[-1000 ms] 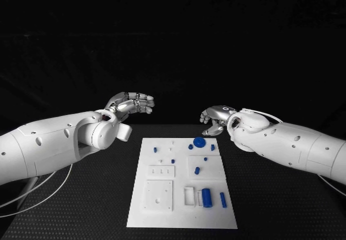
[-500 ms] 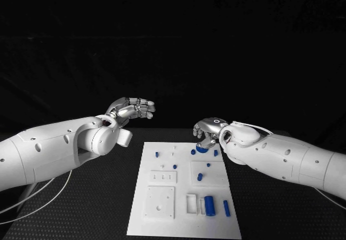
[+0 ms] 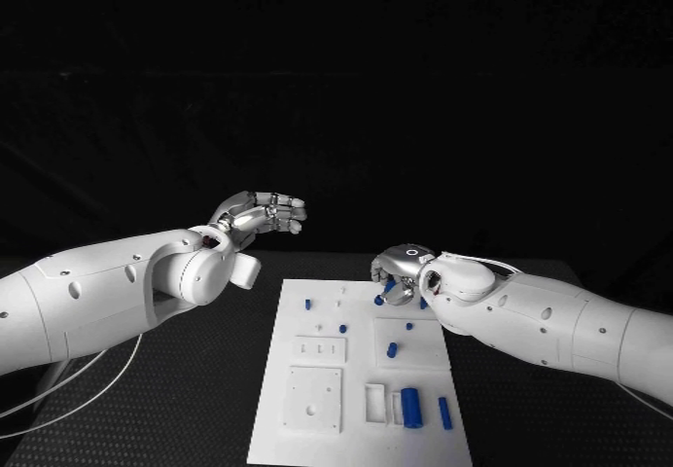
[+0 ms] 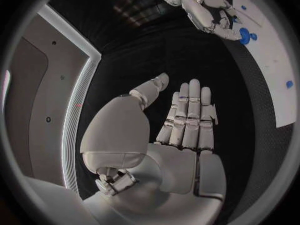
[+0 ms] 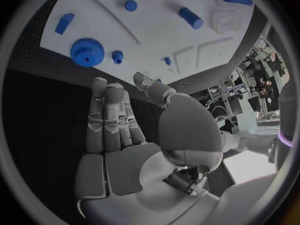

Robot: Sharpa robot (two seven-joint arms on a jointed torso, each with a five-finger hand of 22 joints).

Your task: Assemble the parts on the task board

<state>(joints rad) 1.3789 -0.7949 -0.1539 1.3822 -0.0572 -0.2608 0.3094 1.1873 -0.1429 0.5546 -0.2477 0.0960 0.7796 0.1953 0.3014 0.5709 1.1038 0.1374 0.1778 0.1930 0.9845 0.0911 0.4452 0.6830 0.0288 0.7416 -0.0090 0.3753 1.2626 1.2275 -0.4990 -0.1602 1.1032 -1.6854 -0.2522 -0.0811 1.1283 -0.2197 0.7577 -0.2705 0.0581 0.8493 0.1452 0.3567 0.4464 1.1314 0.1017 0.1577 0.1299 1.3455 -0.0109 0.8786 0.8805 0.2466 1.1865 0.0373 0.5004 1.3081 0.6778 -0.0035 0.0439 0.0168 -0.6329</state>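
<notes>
The white task board (image 3: 316, 428) lies in the middle of the table. Small blue pegs (image 3: 307, 304) stand on it, and a thick blue cylinder (image 3: 411, 404) lies near its front right. My right hand (image 3: 400, 268) hovers over the board's far right part, fingers partly curled, holding nothing. The blue gear (image 5: 87, 51) lies just beyond its fingertips (image 5: 100, 85), with a short peg (image 5: 117, 56) beside it. My left hand (image 3: 260, 212) is raised off the board's far left, fingers (image 4: 187, 110) straight and empty. The left wrist view shows the right hand (image 4: 209, 12) next to the gear (image 4: 245, 36).
A thin blue pin (image 3: 444, 412) lies beside the thick cylinder near a white slotted block (image 3: 374, 402). White square plates (image 3: 311, 394) sit on the board's front left. Black table (image 3: 168, 389) flanks the board on both sides.
My right hand has come down and toward the board, from beyond its far right corner to over the gear, which it now hides in the head view. The left hand has barely moved.
</notes>
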